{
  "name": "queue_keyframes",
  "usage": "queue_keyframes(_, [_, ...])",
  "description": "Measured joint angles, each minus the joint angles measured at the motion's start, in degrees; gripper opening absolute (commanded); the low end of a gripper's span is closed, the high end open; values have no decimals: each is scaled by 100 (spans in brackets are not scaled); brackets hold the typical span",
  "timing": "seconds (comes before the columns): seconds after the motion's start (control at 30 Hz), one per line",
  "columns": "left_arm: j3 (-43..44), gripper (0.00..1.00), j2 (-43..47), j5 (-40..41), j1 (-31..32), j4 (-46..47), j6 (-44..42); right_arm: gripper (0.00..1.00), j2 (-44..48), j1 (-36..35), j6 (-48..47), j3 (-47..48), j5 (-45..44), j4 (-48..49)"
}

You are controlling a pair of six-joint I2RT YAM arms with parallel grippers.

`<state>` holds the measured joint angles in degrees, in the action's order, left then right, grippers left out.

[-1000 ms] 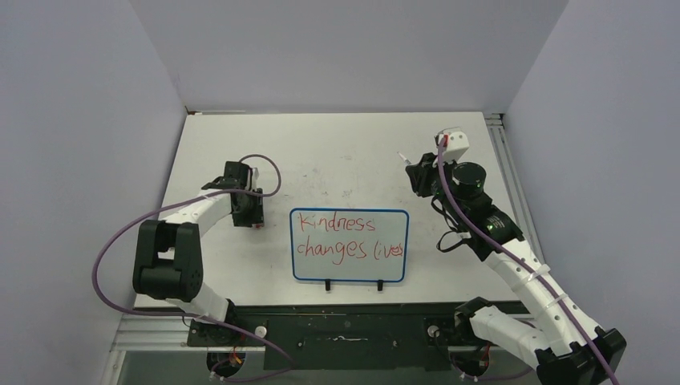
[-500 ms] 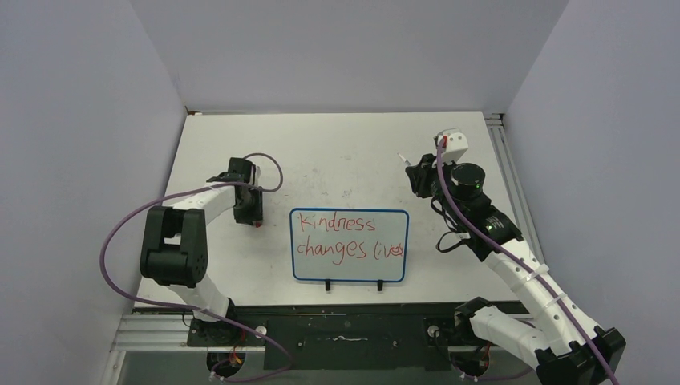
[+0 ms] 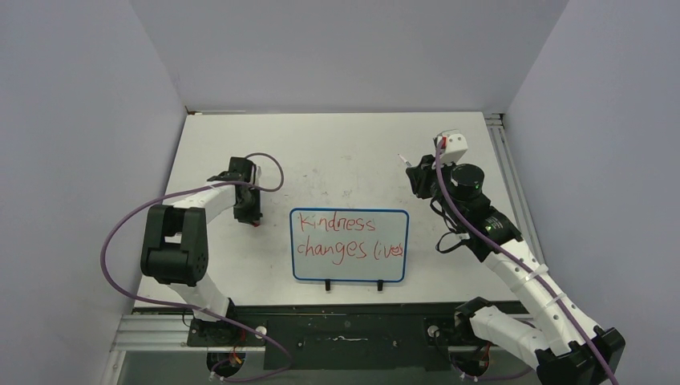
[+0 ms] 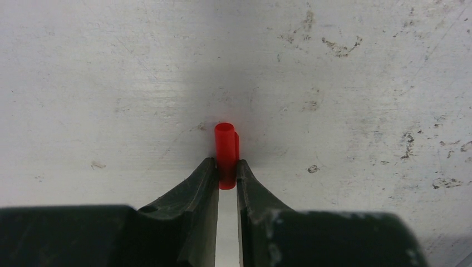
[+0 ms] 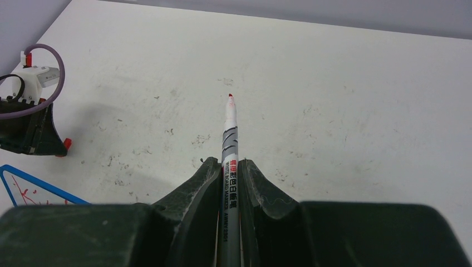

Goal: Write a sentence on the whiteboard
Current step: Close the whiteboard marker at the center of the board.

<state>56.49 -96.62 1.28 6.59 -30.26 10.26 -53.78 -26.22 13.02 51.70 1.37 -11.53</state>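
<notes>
From above, we see the whiteboard point(image 3: 350, 245) lying flat on the table point(image 3: 337, 144), near its front edge and midway between the two arms. Its two black clips point(image 3: 327, 284) sit on the edge facing the arm bases. Red handwriting point(image 3: 345, 237) on it reads "Kindness changes lives". The left gripper point(image 3: 255, 218) points down at the table just left of the board's upper left corner, with a red cap point(image 3: 257, 224) at its tips. The right gripper point(image 3: 413, 170) is raised beyond the board's upper right corner, a marker point(image 3: 406, 161) sticking out of it

In the left wrist view, the left gripper point(image 4: 227, 167) has both fingers pressed against the sides of the red cap point(image 4: 225, 146), pinching it over the scuffed table point(image 4: 111, 83)

In the right wrist view, the right gripper point(image 5: 229, 167) is clamped on the marker point(image 5: 229, 130), whose red tip points away over the table point(image 5: 345, 111). A blue corner of the whiteboard point(image 5: 33, 186) shows at lower left, and we find the left gripper point(image 5: 30, 130) just beyond it
</notes>
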Motion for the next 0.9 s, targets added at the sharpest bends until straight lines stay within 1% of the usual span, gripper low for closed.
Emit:
queue_keyframes(0.17, [0, 0, 44, 37, 15, -4, -7, 5, 7, 0, 0, 4, 26, -4])
queue_keyframes(0.3, [-48, 0, 402, 177, 24, 4, -11, 5, 7, 2, 0, 74, 157, -28])
queue_keyframes(0.53, [-317, 0, 1766, 385, 42, 197, -26, 5, 13, 4, -61, 529, 752, -404])
queue_keyframes(0.7, [-352, 0, 2809, 352, 197, 564, -129, 5, -46, 4, -70, 1062, 1480, -874])
queue_keyframes(0.77, [-345, 0, 3195, 321, 361, 680, -243, 5, -201, 4, -37, 1338, 1853, -1056])
queue_keyframes(0.9, [-297, 0, 3849, 299, 1010, 793, -562, 5, -680, 22, 37, 1899, 2616, -1355])
